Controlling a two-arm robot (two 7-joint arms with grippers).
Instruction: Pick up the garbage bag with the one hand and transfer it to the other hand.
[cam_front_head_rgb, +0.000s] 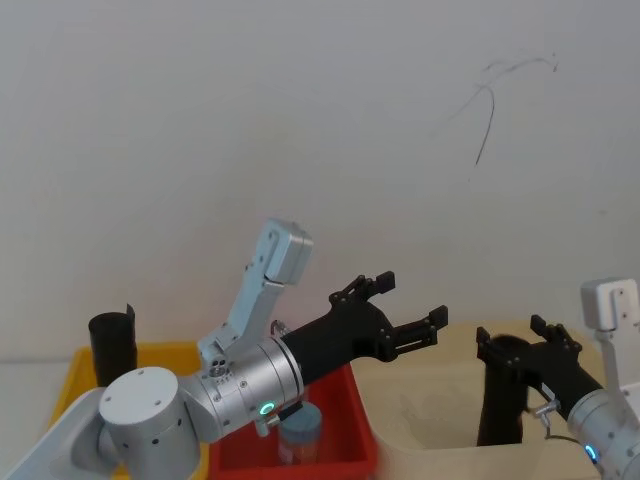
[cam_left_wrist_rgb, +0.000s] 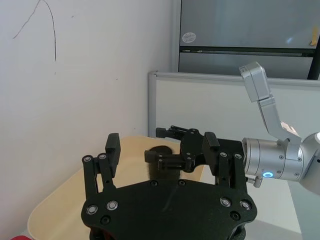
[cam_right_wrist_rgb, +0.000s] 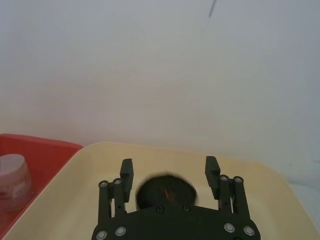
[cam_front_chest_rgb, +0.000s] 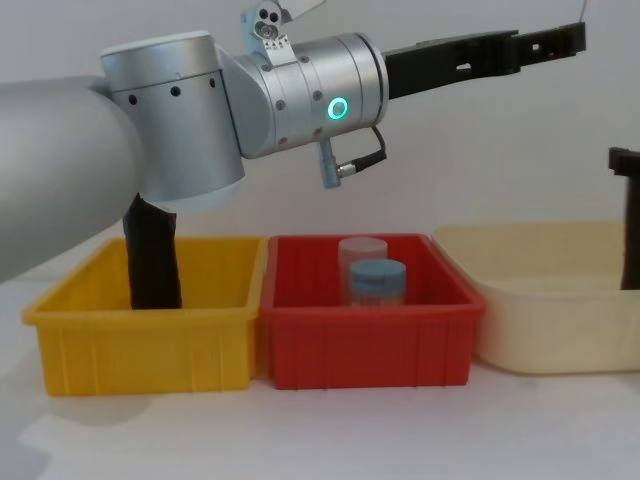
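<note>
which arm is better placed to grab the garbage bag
Right. The right gripper is open with a finger on each side of the garbage bag in the cream bin. The left gripper hangs open in the air above the cream bin.

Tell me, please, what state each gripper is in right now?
Left gripper: open, holding nothing.
Right gripper: open, one finger on each side of the garbage bag, with gaps showing.
</note>
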